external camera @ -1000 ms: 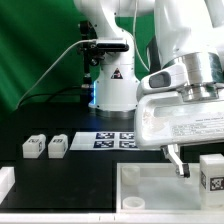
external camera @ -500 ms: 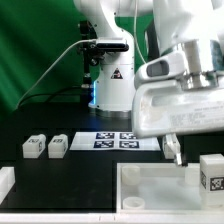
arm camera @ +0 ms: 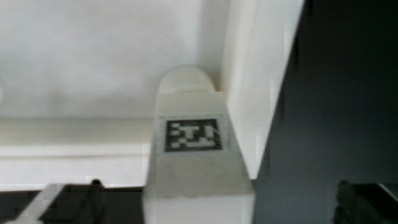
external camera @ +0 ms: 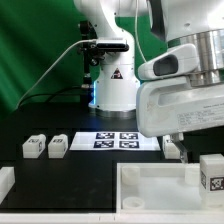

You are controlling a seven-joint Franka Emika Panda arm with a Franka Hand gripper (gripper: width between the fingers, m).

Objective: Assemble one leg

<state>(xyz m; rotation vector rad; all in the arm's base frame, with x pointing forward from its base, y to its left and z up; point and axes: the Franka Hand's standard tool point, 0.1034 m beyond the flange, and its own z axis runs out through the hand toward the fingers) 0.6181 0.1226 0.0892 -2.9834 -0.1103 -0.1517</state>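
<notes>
Exterior view: 4 legs in sight. Two legs [external camera: 33, 147] [external camera: 58, 146] sit side by side on the tabletop [external camera: 70, 172], at 9 o'clock from the marker board [external camera: 120, 140]. The third leg [external camera: 211, 172] is at 4 o'clock from the jaws, by the panel [external camera: 150, 190]. Wrist view: 1 leg [arm camera: 192, 150], tag facing the camera, on the line between the 2 fingers [arm camera: 71, 200]. Jaws spread, not touching it.

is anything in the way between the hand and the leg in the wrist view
Nothing visible does. In the wrist view the leg lies straight ahead of the hand, whose jaws stand open to either side of it, with no other object between them. The white panel runs alongside the leg, not across the path.
</notes>
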